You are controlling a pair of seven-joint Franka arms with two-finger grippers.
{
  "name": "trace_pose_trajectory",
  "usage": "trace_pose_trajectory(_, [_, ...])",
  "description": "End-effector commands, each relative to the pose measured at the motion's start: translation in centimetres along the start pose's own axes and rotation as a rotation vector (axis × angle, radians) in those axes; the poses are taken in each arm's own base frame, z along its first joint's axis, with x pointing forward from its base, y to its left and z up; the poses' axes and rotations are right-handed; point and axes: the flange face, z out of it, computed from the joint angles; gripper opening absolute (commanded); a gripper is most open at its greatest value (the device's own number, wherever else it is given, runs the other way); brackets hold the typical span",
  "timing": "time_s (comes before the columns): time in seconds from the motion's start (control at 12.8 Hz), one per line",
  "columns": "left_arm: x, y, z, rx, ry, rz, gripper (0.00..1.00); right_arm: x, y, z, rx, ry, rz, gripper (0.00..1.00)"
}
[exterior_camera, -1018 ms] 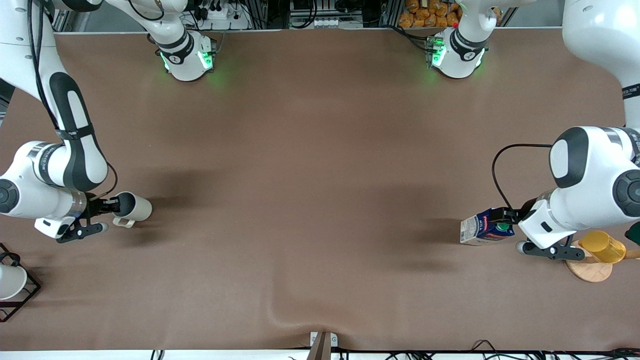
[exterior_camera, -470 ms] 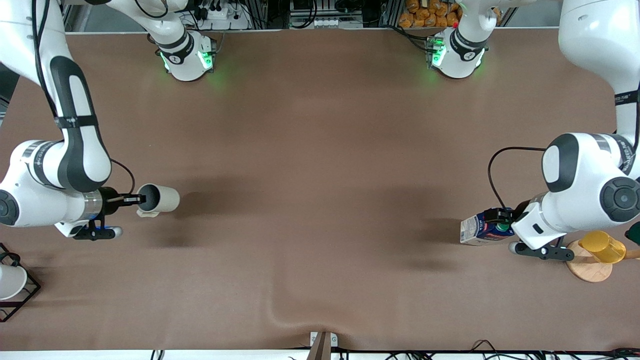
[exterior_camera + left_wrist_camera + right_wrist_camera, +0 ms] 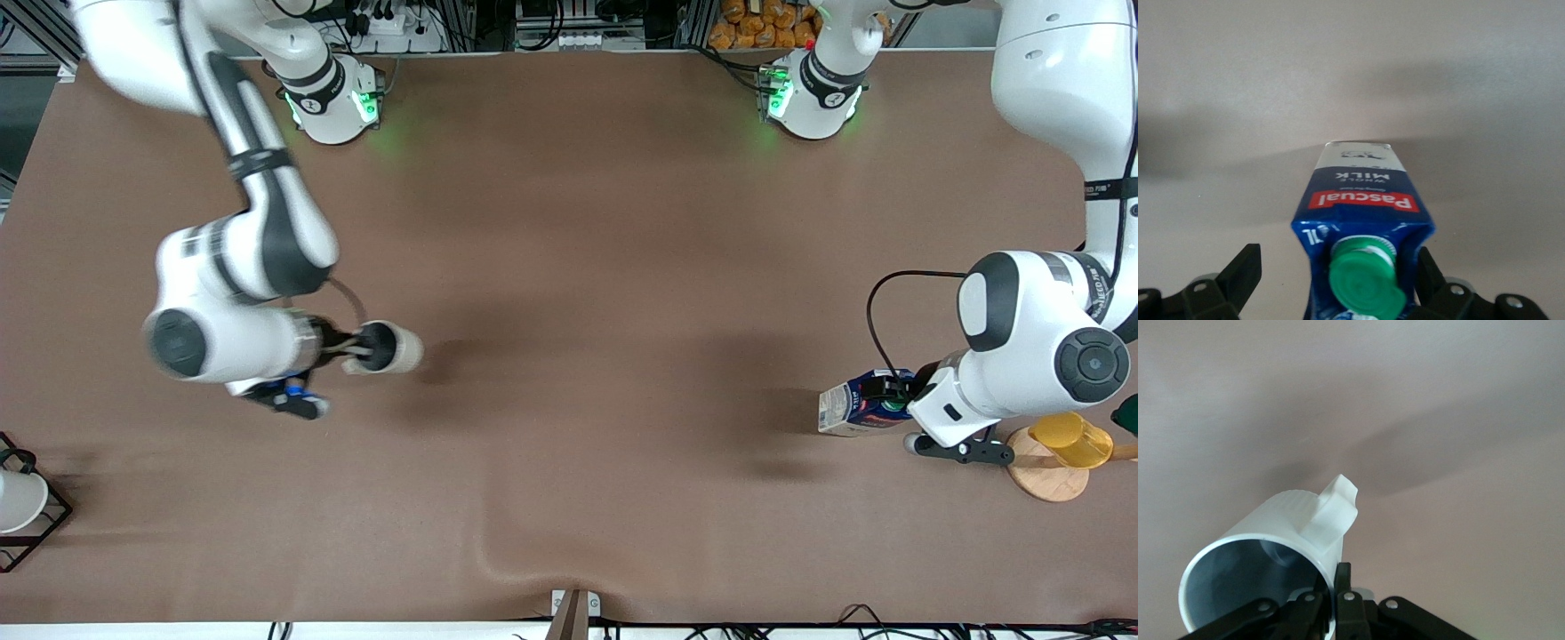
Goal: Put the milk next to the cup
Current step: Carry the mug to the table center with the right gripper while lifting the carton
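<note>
worktop (image 3: pixel 569 267): brown sheet, ripple near the front-camera edge
right arm: reaches in from its base, carrying the cup off the surface
left arm: bent low at its own end of the worktop, over the milk
milk (image 3: pixel 855 406): stands on the worktop at the left arm's end, green cap (image 3: pixel 1365 280) up
cup (image 3: pixel 389 347): roughly upright in the air over the worktop's right-arm half
wooden disc (image 3: pixel 1047 469): just beside the milk, yellow cup (image 3: pixel 1071 439) on it
left pincer (image 3: pixel 1338 283): wide, fingers (image 3: pixel 1238 273) flank the milk top, no clear contact
right pincer (image 3: pixel 1331 597): clamped on the cup rim beside its handle
</note>
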Motion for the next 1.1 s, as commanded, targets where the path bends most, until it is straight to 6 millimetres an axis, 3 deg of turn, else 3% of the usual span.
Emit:
trace_pose_trajectory(0.0, [-0.2, -0.1, -0.1, 0.022, 0.008, 0.036, 0.9, -2.8, -5.4, 1.2, 0.042, 0.055, 0.109, 0.0])
trace_pose_trajectory(0.23, [-0.1, 0.9, -0.3, 0.024, 0.012, 0.041, 0.59, -5.8, -11.7, 5.3, 0.071, 0.105, 0.22, 0.0])
trace_pose_trajectory(0.31, [-0.1, 1.2, -0.5, 0.025, 0.015, 0.041, 0.53, -6.6, -14.0, 6.6, 0.088, 0.122, 0.253, 0.0])
trace_pose_trajectory(0.47, [0.0, 1.7, -1.2, 0.027, 0.028, 0.042, 0.5, -7.7, -18.0, 8.3, 0.135, 0.15, 0.34, 0.0])
trace_pose_trajectory(0.63, [-0.2, 2.4, -2.5, 0.031, 0.044, 0.051, 0.42, -8.9, -20.3, 10.5, 0.166, 0.173, 0.337, 0.0])
trace_pose_trajectory(0.78, [-0.4, 2.7, -3.5, 0.03, 0.051, 0.054, 0.42, -9.5, -21.6, 12.8, 0.192, 0.189, 0.368, 0.0])
trace_pose_trajectory(1.02, [-1.0, 4.2, -4.5, 0.025, 0.037, 0.055, 0.44, -9.4, -21.7, 14.7, 0.17, 0.191, 0.362, 0.0])
